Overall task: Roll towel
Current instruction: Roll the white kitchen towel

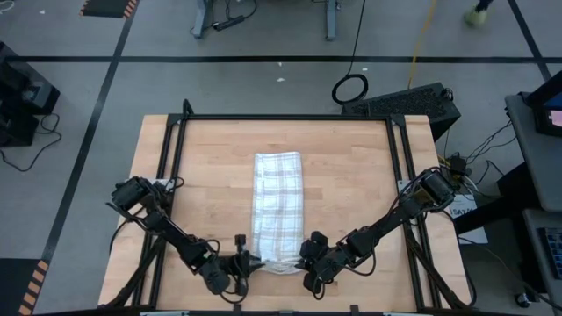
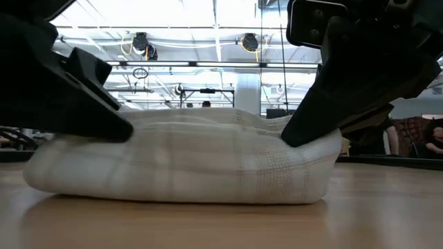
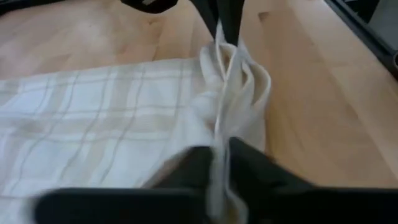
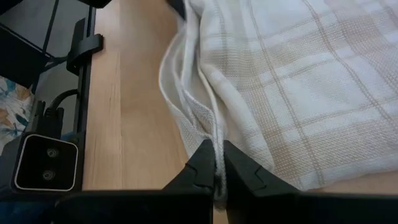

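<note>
You see the towel [image 1: 277, 211] lying lengthwise mid-bench [image 1: 211, 167], with the left gripper [image 1: 252, 261] and right gripper [image 1: 305, 260] at its near corners.

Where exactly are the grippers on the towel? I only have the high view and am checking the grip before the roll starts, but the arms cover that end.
Observer: The left gripper has its fingers pinched on the edge of the towel at its near left corner; the left wrist view shows cloth squeezed between them.
Operator: And the right one?
Observer: The right gripper is shut on the towel's edge at the other near corner, with folded layers bunched just ahead of its fingertips.
Operator: Is that end lifted off the table?
Observer: Not clearly. In the low view the folded towel's underside rests on the wooden table, both grippers pressing in from above.
</note>
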Robot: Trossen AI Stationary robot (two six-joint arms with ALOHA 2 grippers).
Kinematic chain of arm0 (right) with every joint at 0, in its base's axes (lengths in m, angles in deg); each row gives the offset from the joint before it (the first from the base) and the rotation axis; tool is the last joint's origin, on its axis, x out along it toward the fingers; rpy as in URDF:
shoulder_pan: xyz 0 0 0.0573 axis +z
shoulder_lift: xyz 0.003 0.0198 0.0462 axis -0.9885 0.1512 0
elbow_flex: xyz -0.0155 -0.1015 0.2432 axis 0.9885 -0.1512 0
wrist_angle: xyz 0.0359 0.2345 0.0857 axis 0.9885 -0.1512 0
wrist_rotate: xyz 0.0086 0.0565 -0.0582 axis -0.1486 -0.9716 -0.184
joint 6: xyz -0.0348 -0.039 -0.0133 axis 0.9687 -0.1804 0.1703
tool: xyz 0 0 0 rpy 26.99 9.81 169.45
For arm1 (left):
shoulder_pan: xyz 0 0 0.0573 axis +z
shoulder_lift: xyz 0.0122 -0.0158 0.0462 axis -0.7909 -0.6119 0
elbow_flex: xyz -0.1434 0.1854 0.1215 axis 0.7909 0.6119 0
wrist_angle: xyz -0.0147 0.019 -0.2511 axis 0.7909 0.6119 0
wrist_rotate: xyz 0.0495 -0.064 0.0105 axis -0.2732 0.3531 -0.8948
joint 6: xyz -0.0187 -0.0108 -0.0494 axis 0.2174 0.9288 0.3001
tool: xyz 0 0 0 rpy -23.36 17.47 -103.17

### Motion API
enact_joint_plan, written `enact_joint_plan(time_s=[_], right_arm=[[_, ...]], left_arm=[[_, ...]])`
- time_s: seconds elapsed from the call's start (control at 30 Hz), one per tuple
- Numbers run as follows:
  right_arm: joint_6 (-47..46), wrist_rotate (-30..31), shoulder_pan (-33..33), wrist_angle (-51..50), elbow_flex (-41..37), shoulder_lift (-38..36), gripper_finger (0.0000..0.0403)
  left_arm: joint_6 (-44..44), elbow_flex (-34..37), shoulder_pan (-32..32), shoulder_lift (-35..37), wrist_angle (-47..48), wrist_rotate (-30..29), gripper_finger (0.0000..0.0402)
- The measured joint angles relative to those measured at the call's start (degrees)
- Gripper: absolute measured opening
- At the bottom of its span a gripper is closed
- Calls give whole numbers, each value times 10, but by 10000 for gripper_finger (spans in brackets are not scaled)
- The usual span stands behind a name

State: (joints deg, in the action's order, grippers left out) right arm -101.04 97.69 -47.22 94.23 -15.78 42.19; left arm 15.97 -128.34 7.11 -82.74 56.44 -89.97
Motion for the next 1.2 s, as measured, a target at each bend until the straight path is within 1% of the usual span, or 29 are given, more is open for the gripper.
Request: enact_joint_plan(time_s=[0.03, 0.07, 0.17, 0.27, 0.43, 0.57, 0.63, 0.7, 0.77, 0.83, 0.93, 1.0, 1.03, 1.1, 1.2], right_arm=[[3, 0, 0, 0, 0, 0, 4], [4, -1, 1, 0, 0, 0, 4], [3, -18, 1, 1, 0, 0, 4], [-25, -45, 1, 5, 0, 0, 4], [-25, -95, 0, 49, 1, 0, 4], [-25, -107, -2, 90, 1, 0, 4], [-18, -121, -4, 107, 1, 0, 4], [-6, -118, -7, 108, 1, 0, 4], [7, -115, -11, 102, 1, 0, 4], [17, -117, -13, 87, 0, 0, 4], [31, -119, -15, 78, 0, 0, 4], [49, -117, -16, 80, 0, 0, 4], [58, -116, -16, 79, 0, 0, 4], [76, -115, -16, 80, 0, 0, 4], [120, -110, -10, 81, 0, 0, 4]], left_arm=[[4, 0, -2, 0, 0, 0, 28], [12, 0, -4, 0, -3, 0, 19], [56, 0, -11, 0, -3, 0, 18], [109, 0, -21, 0, -4, -1, 13], [174, -1, -42, 11, -5, 0, 9], [192, -1, -58, 25, -1, 0, 8], [182, -1, -65, 30, -1, 0, 8], [168, -1, -71, 30, 5, 0, 14], [176, -1, -75, 30, 25, 0, 32], [181, 1, -78, 30, 56, 15, 61], [184, 1, -89, 30, 65, 46, 122], [197, 0, -99, 30, 86, 52, 174], [201, 0, -105, 30, 98, 48, 200], [204, 0, -115, 30, 103, 18, 252], [141, -6, -128, 30, 88, -27, 315]])
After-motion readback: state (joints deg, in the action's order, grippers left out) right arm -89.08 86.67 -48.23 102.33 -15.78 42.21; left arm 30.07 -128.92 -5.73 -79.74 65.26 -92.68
